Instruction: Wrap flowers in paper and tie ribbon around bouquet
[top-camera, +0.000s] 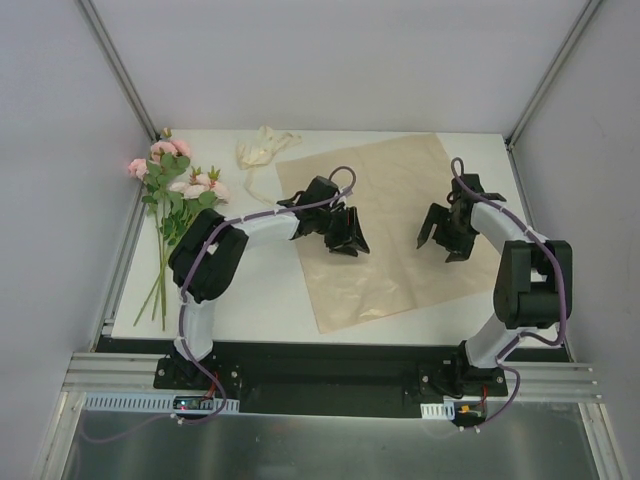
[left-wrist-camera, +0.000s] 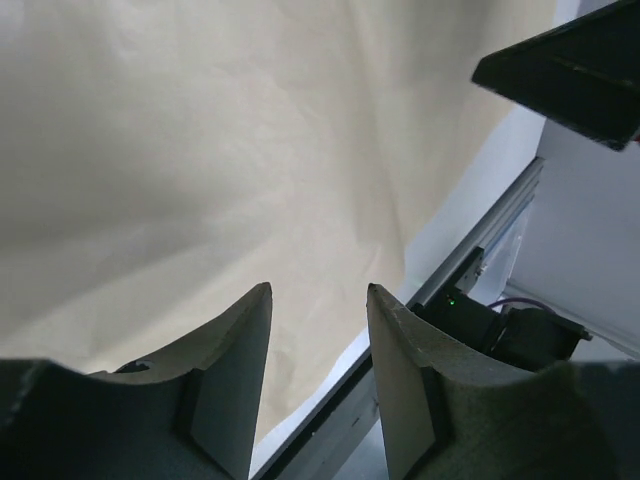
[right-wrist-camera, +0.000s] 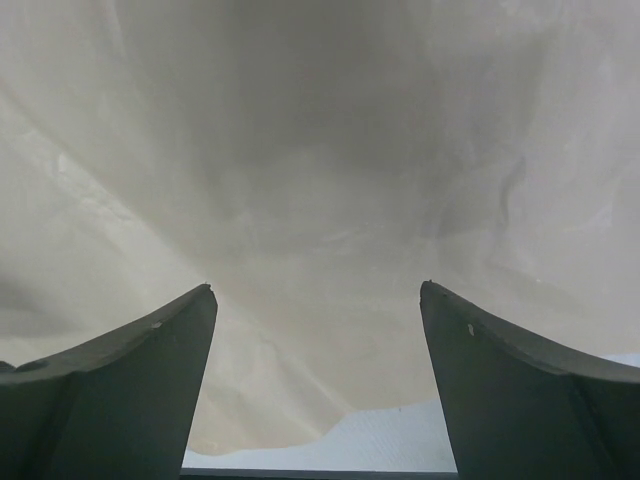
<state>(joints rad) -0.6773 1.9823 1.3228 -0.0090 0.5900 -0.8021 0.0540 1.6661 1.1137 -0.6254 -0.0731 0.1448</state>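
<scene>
My left end effector (top-camera: 347, 238) hangs over the left part of the paper (top-camera: 400, 220), its padded fingers parted partway with nothing between them. My right end effector (top-camera: 445, 240) hangs over the sheet's right part, spread wide and holding nothing. The paper is a thin, matte tan sheet, softly creased. It lies flat on the white table (top-camera: 260, 290), turned askew to the table's edges, with one corner pointing toward the near edge. The flowers (top-camera: 175, 185) lie along the table's left side, well apart from both end effectors, with pale pink blooms and green leaves at the far end and thin stems running toward the near edge. The ribbon (top-camera: 262, 150), cream and crinkled, is loosely bunched just beside the paper's far left corner.
</scene>
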